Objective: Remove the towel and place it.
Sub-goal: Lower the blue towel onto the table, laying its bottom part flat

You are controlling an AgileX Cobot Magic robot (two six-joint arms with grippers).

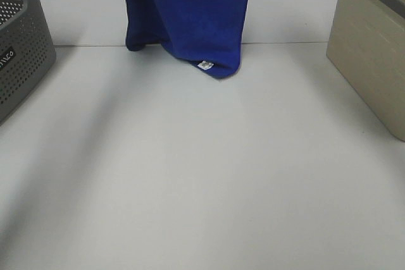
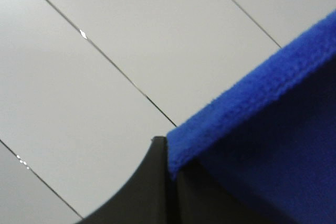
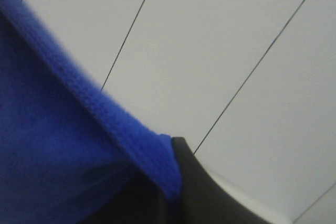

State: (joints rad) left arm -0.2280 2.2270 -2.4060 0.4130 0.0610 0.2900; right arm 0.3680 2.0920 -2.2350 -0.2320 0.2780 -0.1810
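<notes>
The deep blue towel (image 1: 190, 11) hangs down from above the top edge of the exterior high view. Its lower corner, with a small white label (image 1: 204, 65), rests on the white table (image 1: 202, 181) near the back. Neither gripper shows in that view. In the left wrist view my left gripper (image 2: 169, 153) is shut on the towel's (image 2: 262, 129) hemmed edge, with one dark finger (image 2: 147, 192) showing. In the right wrist view my right gripper (image 3: 173, 156) is shut on the towel's (image 3: 63, 145) edge beside a dark finger (image 3: 205, 198). Both wrist views have panelled wall behind.
A grey perforated basket (image 1: 22, 55) stands at the left edge of the table. A beige bin (image 1: 370, 49) stands at the right edge. White table surface lies between them in front of the towel.
</notes>
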